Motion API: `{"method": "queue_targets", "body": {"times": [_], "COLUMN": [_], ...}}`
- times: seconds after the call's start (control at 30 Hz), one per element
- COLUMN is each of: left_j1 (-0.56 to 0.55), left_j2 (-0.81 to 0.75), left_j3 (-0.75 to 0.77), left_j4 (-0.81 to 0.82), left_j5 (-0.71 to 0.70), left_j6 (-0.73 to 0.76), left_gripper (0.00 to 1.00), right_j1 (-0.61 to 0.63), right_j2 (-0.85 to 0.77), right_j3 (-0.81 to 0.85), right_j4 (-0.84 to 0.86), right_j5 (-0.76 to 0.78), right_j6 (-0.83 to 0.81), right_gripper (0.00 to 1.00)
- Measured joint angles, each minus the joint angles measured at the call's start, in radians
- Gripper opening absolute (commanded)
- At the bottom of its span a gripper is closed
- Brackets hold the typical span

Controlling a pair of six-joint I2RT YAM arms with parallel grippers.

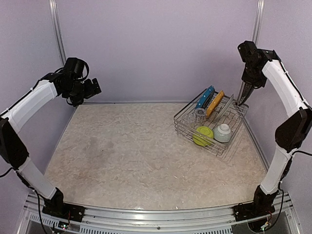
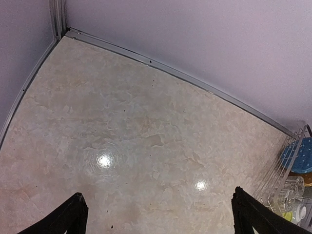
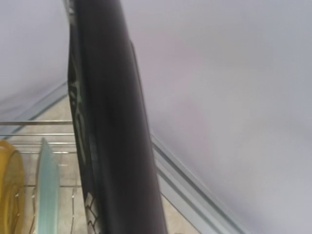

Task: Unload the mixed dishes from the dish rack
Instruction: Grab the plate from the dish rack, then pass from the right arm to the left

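The right hand (image 1: 242, 101) is pinched shut on the rim of the upright black plate (image 3: 112, 146) at the far end of the rack (image 1: 181, 127), on the right side of the counter (image 1: 122, 156). Stiff, glossy and breakable, the plate likely needs a firm rim grip. The left hand (image 2: 158, 207) hangs wide open and empty.

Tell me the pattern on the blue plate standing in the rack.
White dots on blue; the plate shows it best in the left wrist view.
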Motion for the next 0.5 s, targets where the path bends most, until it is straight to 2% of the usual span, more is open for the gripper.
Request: {"method": "queue_targets", "body": {"times": [0.13, 0.27, 0.5], "left_j1": [-0.005, -0.012, -0.029], "left_j2": [-0.110, -0.193, -0.240], "left_j3": [-0.149, -0.226, -0.226], "left_j4": [0.155, 0.264, 0.339], "left_j5": [0.027, 0.058, 0.135], "left_j6": [0.034, 0.071, 0.150], "left_gripper": [0.99, 0.99, 0.99], "right_j1": [0.019, 0.064, 0.127], "right_j2": [-0.140, -0.302, -0.356], "right_j3": [-0.137, -0.309, -0.322], "right_j4": [0.129, 0.298, 0.439], "right_j5": [-0.065, -0.241, -0.471], "right_j6": [-0.151, -0.312, -0.459], "right_gripper": [0.00, 0.00, 0.00]}}
